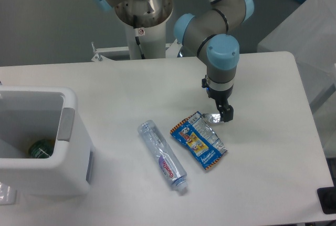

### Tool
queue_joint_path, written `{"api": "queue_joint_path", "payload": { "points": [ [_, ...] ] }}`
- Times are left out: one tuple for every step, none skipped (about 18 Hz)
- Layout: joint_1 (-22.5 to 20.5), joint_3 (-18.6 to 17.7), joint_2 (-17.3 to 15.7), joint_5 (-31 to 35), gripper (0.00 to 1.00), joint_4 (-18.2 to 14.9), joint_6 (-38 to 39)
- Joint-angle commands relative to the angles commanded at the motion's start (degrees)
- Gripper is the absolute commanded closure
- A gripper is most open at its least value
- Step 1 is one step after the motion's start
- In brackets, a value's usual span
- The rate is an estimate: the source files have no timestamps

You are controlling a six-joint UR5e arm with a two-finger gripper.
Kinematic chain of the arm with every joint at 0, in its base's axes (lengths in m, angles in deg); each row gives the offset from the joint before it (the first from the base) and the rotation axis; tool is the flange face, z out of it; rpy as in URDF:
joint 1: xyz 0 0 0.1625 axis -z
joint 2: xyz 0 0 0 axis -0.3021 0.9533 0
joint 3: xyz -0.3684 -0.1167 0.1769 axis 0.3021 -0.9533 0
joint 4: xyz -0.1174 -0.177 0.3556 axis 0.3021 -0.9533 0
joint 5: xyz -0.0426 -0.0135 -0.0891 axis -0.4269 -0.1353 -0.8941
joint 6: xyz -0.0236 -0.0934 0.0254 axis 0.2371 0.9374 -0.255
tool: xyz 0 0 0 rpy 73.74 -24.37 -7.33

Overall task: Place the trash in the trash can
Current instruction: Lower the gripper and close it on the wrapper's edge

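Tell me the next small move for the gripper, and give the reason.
Probably lower further to the silver foil end of the snack wrapper before closing. The gripper sits low above that foil end, though this view does not show how wide its jaws stand. The wrapper and the bottle lie on the table, outside the trash can.

White table carries all. Snack wrapper flat, just left-below gripper, foil end beneath it, not yet touching. Bottle further left. Trash can far left, at edge.
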Motion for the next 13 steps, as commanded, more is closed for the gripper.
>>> {"api": "queue_joint_path", "payload": {
  "points": [
    [0.0, 0.2, 0.3, 0.0, 0.0, 0.0, 0.3],
    [0.0, 0.4, 0.6, 0.0, 0.0, 0.1, 0.4],
    [0.1, 0.6, 0.8, 0.0, 0.0, 0.1, 0.4],
    [0.1, 0.7, 1.1, 0.0, 0.0, 0.1, 0.4],
    [0.1, 0.8, 1.2, 0.0, 0.0, 0.2, 0.5],
    [0.1, 0.9, 1.5, 0.0, 0.0, 0.3, 0.5],
    [0.2, 0.8, 1.6, 0.0, 0.01, 0.5, 1.1],
    [0.2, 0.8, 1.8, 0.0, 0.08, 0.9, 2.5],
    [0.3, 0.8, 1.9, -0.1, 0.13, 1.0, 4.0],
    [0.3, 0.8, 1.9, -0.1, 0.18, 1.0, 4.8],
    [0.4, 0.9, 2.0, -0.1, 0.23, 1.0, 5.4],
    [0.4, 1.0, 2.3, -0.1, 0.29, 1.0, 5.9],
    [0.4, 1.0, 2.3, -0.1, 0.33, 0.9, 6.5]
  ]
}}
